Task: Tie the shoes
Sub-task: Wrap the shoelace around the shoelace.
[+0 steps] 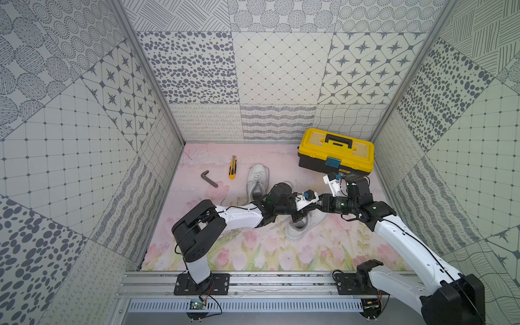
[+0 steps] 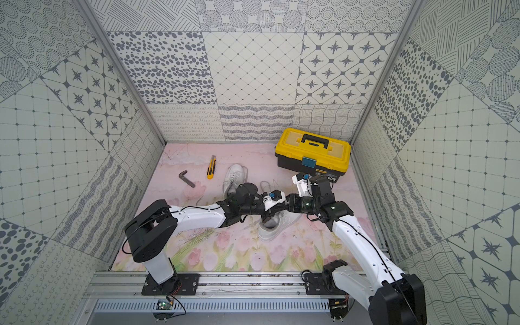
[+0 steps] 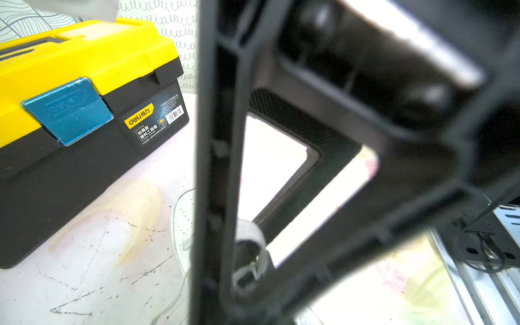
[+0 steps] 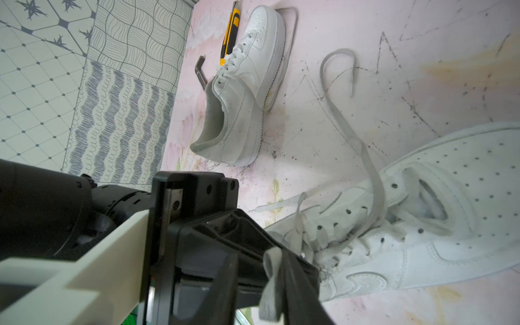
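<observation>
pink flower-printed mat [image 1: 253, 253] floors a small booth with grey-patterned walls [image 1: 84, 140]. two white sneakers sit on the mat. the far shoe [image 1: 257, 180] stands upright near the middle, toe pointing away. the near shoe [image 1: 309, 222] lies just right of centre, heel toward the front, toe angled far right, its lacing undone. the left gripper [image 1: 295, 219] hangs over the near shoe's opening, fingers pressed together and pinching a flat grey-white lace [image 4: 270, 281] from that shoe. the right gripper [image 1: 320, 205] sits just beside it, mostly hidden; its jaws are slightly apart; whether they are moving cannot be told. far right stands a yellow-lidded toolbox [image 1: 336, 152]. far left lie a yellow utility knife [image 1: 232, 167] and a hex key [image 1: 209, 178].
</observation>
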You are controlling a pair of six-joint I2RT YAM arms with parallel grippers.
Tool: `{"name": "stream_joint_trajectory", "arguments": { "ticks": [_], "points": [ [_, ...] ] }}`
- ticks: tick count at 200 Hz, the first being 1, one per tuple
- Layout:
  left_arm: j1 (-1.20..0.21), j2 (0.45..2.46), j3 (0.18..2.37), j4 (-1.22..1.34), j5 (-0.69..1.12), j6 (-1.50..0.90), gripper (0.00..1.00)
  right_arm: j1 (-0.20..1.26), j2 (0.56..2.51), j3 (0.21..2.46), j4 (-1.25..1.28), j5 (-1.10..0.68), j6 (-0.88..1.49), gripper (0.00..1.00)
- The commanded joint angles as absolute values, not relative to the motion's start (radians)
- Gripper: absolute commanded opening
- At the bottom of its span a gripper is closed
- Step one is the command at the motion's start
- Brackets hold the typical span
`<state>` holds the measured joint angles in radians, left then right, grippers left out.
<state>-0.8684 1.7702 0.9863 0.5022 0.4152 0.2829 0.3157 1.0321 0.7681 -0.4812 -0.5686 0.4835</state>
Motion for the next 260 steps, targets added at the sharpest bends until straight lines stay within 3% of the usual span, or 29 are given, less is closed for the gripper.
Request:
{"name": "stream_joint_trajectory", "arguments": {
  "ticks": [1, 7, 21, 26, 51, 80, 131, 165, 260],
  "points": [
    [-0.865, 1.76, 0.997, 0.487, 0.426, 0.273, 0.0, 0.319, 1.036, 0.759, -0.479, -0.492, 0.478, 0.06],
    [-0.865, 1.758, 0.996, 0.485, 0.422, 0.272, 0.0, 0.319, 1.036, 0.758, -0.484, -0.479, 0.474, 0.0],
    [-0.862, 1.747, 0.991, 0.477, 0.421, 0.273, 0.02, 0.319, 1.033, 0.759, -0.501, -0.432, 0.473, 0.0],
    [-0.861, 1.74, 0.99, 0.468, 0.421, 0.276, 0.06, 0.319, 1.031, 0.759, -0.509, -0.417, 0.47, 0.0],
    [-0.853, 1.678, 0.987, 0.363, 0.407, 0.279, 0.47, 0.319, 1.04, 0.758, -0.56, -0.341, 0.458, 0.0],
    [-0.827, 1.543, 0.938, 0.225, 0.372, 0.237, 0.63, 0.319, 1.052, 0.738, -0.559, -0.346, 0.452, 0.0],
    [-0.815, 1.309, 0.736, 0.072, 0.291, 0.007, 0.68, 0.319, 1.055, 0.752, -0.541, -0.366, 0.437, 0.0],
    [-0.82, 1.223, 0.601, 0.113, 0.331, -0.147, 0.68, 0.319, 1.067, 0.761, -0.543, -0.369, 0.433, 0.0],
    [-0.916, 1.379, 0.63, 0.248, 0.448, -0.187, 0.66, 0.319, 1.066, 0.767, -0.543, -0.365, 0.437, 0.0]
  ]
}}
